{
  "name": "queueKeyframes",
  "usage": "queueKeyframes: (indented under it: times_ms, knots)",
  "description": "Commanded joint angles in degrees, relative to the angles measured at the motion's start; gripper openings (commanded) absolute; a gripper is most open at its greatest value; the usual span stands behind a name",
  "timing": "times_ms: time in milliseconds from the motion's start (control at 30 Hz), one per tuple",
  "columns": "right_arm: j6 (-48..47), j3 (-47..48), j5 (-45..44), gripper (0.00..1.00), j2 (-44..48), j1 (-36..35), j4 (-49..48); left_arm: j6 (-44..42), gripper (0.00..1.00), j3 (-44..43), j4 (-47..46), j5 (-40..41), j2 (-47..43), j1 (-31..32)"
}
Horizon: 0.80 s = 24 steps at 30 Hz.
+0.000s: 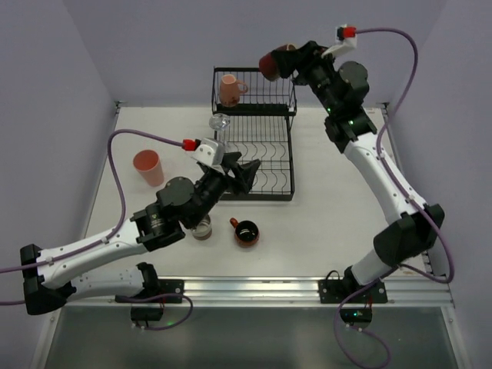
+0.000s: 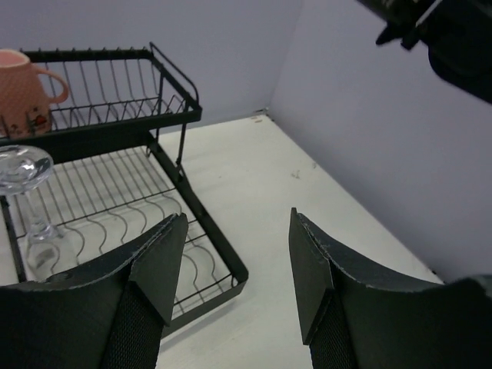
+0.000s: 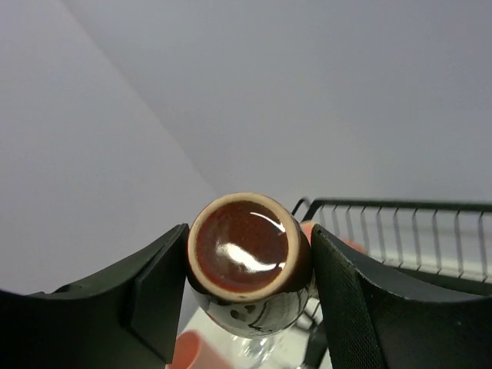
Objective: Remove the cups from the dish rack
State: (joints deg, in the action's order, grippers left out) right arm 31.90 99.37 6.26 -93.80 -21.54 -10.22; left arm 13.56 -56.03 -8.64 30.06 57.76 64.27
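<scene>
White table (image 1: 323,223) between lilac walls (image 1: 69,92) bears black dish rack (image 1: 261,154).

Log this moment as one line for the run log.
right gripper: shut on brown mug, held above rack | left gripper: open, empty, near rack | pink mug: in upper tier

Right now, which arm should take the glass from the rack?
Left: its gripper is open near the glass; the right gripper is shut on the brown mug above the rack.
</scene>
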Motion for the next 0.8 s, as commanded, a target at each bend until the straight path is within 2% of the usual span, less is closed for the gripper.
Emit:
queueKeyframes:
  times_ms: [0,33,133,233,500,767]
  knots:
    - [12.71,-12.06,7.09,0.32,10.8,0.44,-12.27,4.09,0.6,-3.73,-9.79,-5.7,1.91,-0.28]
    - [14.84,-19.41,9.45,0.32,15.62,0.97,-15.85,4.97,0.59,-4.08,-10.77,-7.02,2.36,-0.55]
    - [22.14,-32.17,12.36,0.31,24.06,2.64,-21.84,10.24,0.59,-5.14,-12.71,-12.29,4.37,-2.56]
    - [26.54,-40.62,14.56,0.31,30.23,3.17,-24.74,15.61,0.59,-5.93,-13.85,-18.98,7.01,-5.2]
    - [32.51,-50.67,19.05,0.31,35.88,3.26,-27.31,21.33,0.62,-6.11,-17.63,-24.52,10.88,-7.49]
    - [35.6,-53.49,20.46,0.31,37.72,3.52,-29.07,21.33,0.61,-6.55,-17.64,-24.44,11.5,-7.67]
